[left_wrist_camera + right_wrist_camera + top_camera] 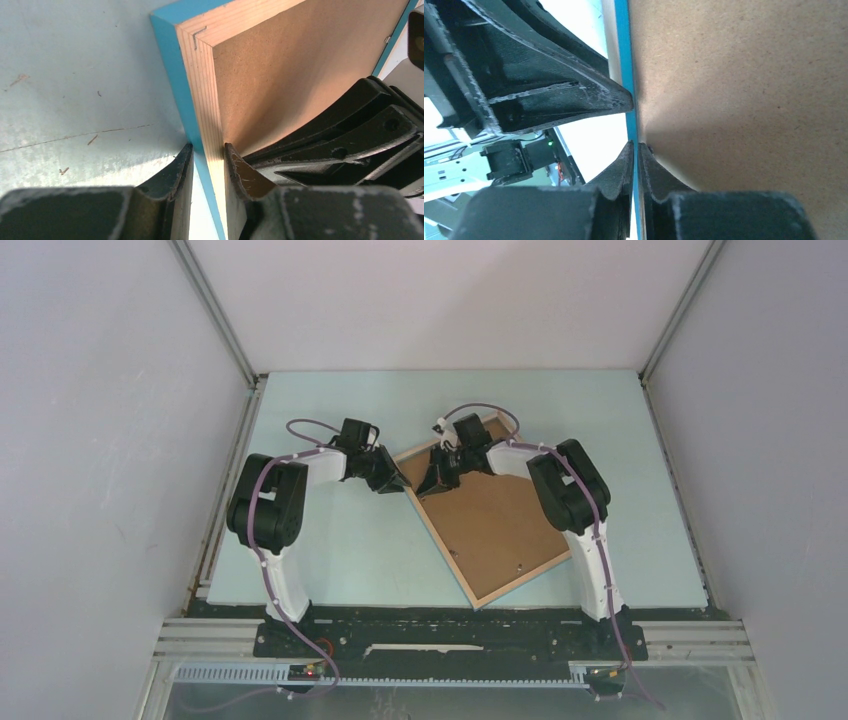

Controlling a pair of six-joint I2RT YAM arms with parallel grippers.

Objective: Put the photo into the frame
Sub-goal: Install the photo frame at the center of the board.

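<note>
Grip decided it: your left hand [207, 155] clenched the frame [202, 100] by its wooden rail, your right hand [636, 150] worked at a small metal tab on its back; you needed to hold the frame still.

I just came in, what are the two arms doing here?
Both arms work on the large thin picture frame with light wood back and blue edges, which lies back-up on the pale blue table. The left hand clamps its rim near a corner; the right hand works at a small metal tab on its back close by. The plain brown backing board sits in the frame. No photo is visible.
</note>
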